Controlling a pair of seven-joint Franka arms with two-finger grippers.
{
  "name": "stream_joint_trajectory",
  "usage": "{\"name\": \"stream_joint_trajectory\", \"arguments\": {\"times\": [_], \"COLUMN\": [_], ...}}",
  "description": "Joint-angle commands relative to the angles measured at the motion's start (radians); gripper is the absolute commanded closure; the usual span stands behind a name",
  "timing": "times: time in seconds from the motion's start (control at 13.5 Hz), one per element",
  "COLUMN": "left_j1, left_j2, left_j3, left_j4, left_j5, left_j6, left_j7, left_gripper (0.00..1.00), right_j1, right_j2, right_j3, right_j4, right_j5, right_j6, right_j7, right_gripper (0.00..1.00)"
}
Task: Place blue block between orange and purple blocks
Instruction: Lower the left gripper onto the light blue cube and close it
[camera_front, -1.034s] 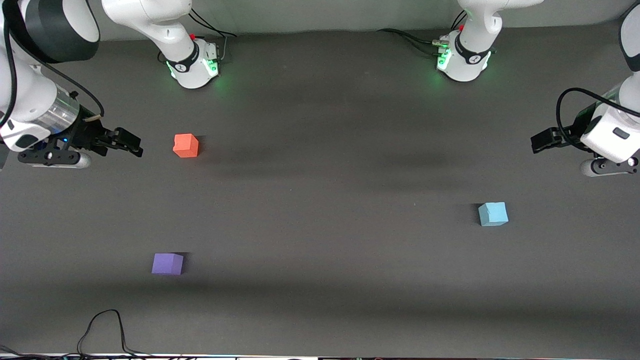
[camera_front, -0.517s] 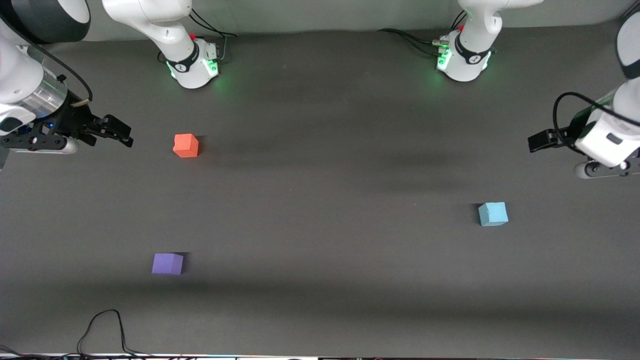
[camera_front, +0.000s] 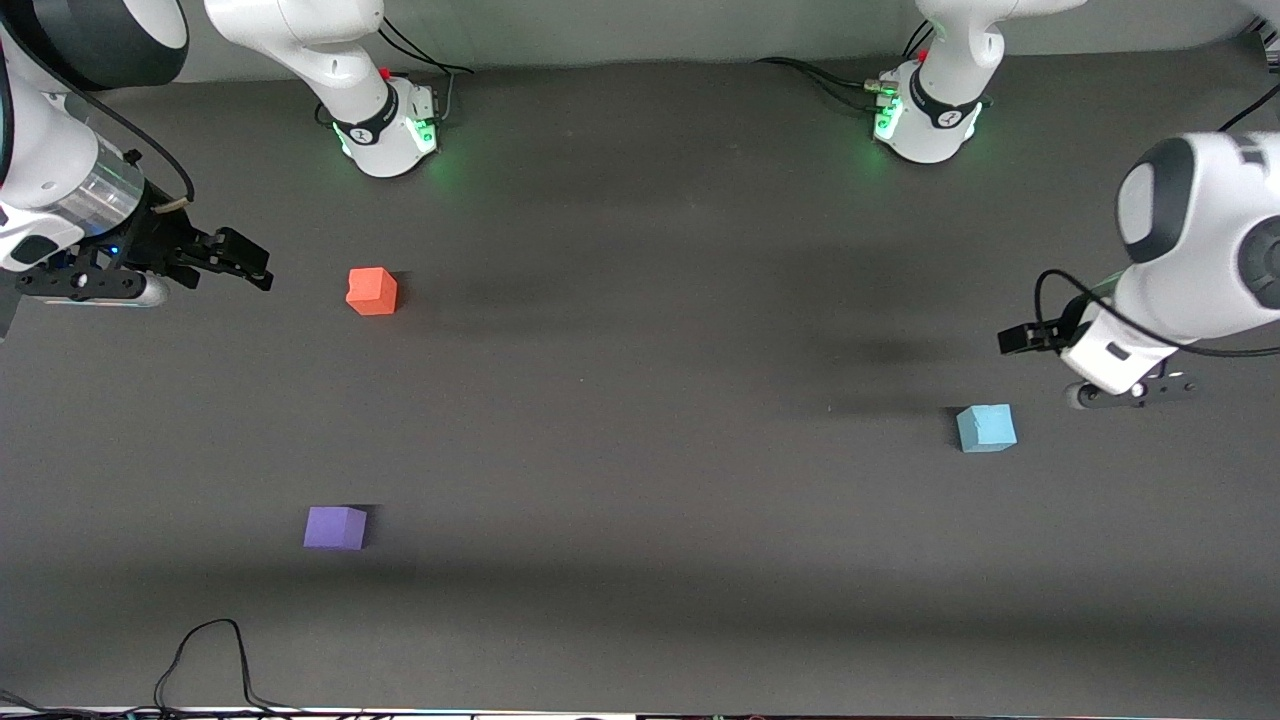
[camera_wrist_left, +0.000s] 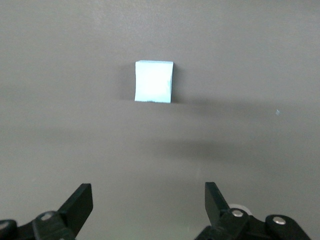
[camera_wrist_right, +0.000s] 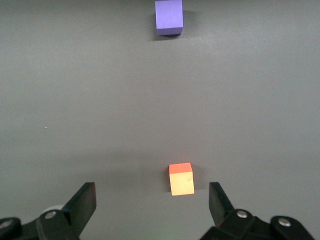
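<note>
Both arms run off the frame edges over a dark grey matte table (camera_front: 640, 480), where the sky-blue block (camera_front: 986, 428) sits alone toward the left arm's end, the wide-open, empty left gripper (camera_wrist_left: 149, 202) near it, well apart from the orange block (camera_front: 372, 291) and purple block (camera_front: 335, 527), the right gripper (camera_wrist_right: 152, 202) wide open, empty, beside the orange.
</note>
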Motion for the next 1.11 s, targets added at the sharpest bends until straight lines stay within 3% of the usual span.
{"name": "stream_joint_trajectory", "arguments": {"times": [0.0, 0.44, 0.81, 0.89, 1.03], "left_j1": [0.006, 0.011, 0.008, 0.008, 0.003], "left_j2": [0.102, 0.351, 0.411, 0.414, 0.402], "left_j3": [0.004, 0.03, 0.028, 0.028, 0.028], "left_j4": [-0.025, -0.013, -0.002, -0.002, 0.009], "left_j5": [0.027, 0.027, 0.026, 0.024, 0.024], "left_j6": [0.138, 0.451, 0.502, 0.502, 0.481], "left_j7": [0.062, 0.126, 0.118, 0.118, 0.109], "left_gripper": [0.0, 0.0, 0.0, 0.06, 0.79], "right_j1": [-0.012, -0.013, -0.016, -0.016, -0.018], "right_j2": [-0.003, -0.002, 0.001, 0.001, -0.002], "right_j3": [0.006, 0.006, 0.004, 0.004, 0.003], "right_j4": [-0.013, -0.034, -0.04, -0.04, -0.042], "right_j5": [0.001, 0.002, 0.002, 0.002, 0.002], "right_j6": [0.013, 0.034, 0.048, 0.048, 0.046], "right_j7": [-0.017, -0.017, -0.018, -0.02, -0.02], "right_gripper": [0.0, 0.0, 0.0, 0.0, 0.0]}}
